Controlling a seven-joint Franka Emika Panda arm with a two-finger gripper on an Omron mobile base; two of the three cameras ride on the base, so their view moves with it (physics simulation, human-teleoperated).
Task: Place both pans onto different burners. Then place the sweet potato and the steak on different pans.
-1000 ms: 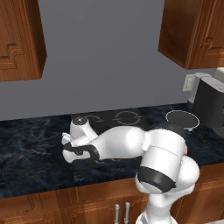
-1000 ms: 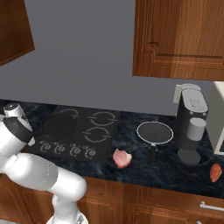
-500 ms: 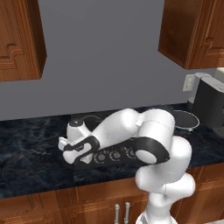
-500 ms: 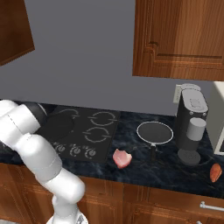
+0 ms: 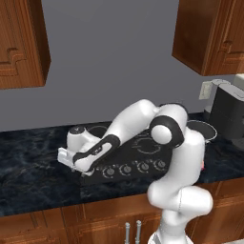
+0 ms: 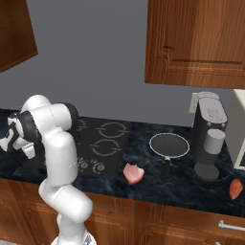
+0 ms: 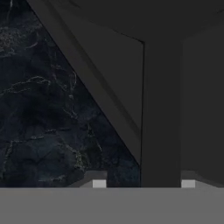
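as the arm reaches low over the cooktop's [image 6: 103,143] left edge, the gripper [image 7: 143,183] straddles a black handle [image 7: 159,109], jaws part open, grip unclear. counted: one silver-rimmed pan [image 6: 169,145], one steak [image 6: 133,172], one sweet potato [image 6: 235,188], all on the counter [image 6: 191,184] in the right base view; left base view adds four knobs [image 5: 136,167].

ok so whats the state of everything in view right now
pincer: open, astride the black pan handle
silver-rimmed pan: empty, on the counter, off the cooktop
steak: on the counter
sweet potato: on the counter
right burners: bare
cabinet doors: shut
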